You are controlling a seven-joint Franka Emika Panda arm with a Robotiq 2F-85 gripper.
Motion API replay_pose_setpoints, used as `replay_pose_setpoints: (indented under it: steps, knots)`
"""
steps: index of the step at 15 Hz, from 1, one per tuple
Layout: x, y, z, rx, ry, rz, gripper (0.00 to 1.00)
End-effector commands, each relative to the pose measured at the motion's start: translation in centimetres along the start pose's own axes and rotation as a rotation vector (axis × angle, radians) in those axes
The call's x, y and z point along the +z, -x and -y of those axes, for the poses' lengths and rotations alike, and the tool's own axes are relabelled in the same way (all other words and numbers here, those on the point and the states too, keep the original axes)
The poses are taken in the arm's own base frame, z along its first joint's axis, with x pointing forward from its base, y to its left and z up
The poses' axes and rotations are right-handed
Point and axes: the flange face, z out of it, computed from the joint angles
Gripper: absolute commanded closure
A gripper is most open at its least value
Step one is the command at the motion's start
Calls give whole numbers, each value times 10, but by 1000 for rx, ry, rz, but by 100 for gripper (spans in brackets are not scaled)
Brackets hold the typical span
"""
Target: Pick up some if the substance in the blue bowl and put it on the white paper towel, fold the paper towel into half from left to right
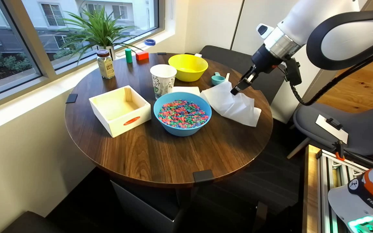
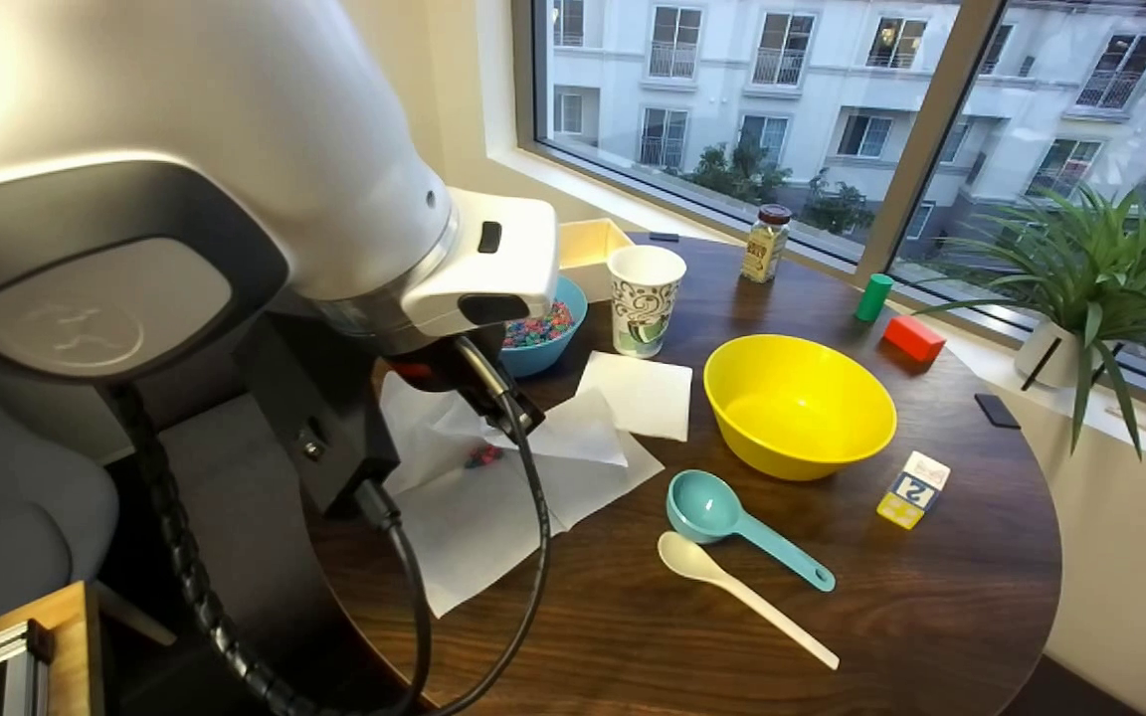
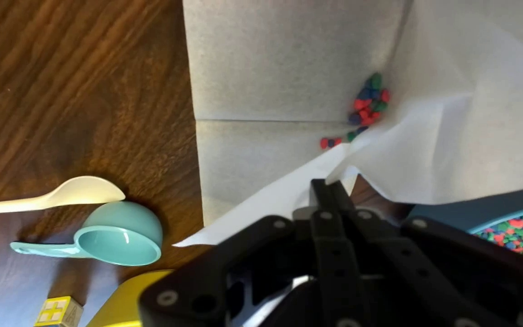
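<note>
The blue bowl (image 1: 181, 130) holds a heap of the multicoloured substance (image 1: 183, 113) and stands on the round table. The white paper towel (image 1: 238, 108) lies beside it, crumpled and partly raised; it also shows in the wrist view (image 3: 279, 59). A small pile of the substance (image 3: 369, 103) lies on the towel near its crease, with a few bits nearer the gripper. My gripper (image 3: 326, 184) is shut on an edge of the towel and lifts it. In an exterior view the gripper (image 1: 235, 91) is above the towel; its fingertips are partly hidden in an exterior view (image 2: 525, 418).
A yellow bowl (image 2: 800, 408), a teal scoop (image 2: 707, 505), a pale spoon (image 2: 747, 602) and letter blocks (image 2: 914, 489) lie near the towel. A paper cup (image 1: 163, 81), a white paper square (image 2: 638, 393) and a wooden box (image 1: 120, 110) are by the blue bowl.
</note>
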Motion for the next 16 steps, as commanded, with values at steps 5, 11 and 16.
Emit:
replay_pose_setpoints:
  steps: [5, 11, 16]
  knots:
    - [3, 1, -4, -113, 46, 126, 100]
    - [-1, -6, -11, -175, 85, 124, 95]
    - [2, -7, -11, -202, 91, 136, 56]
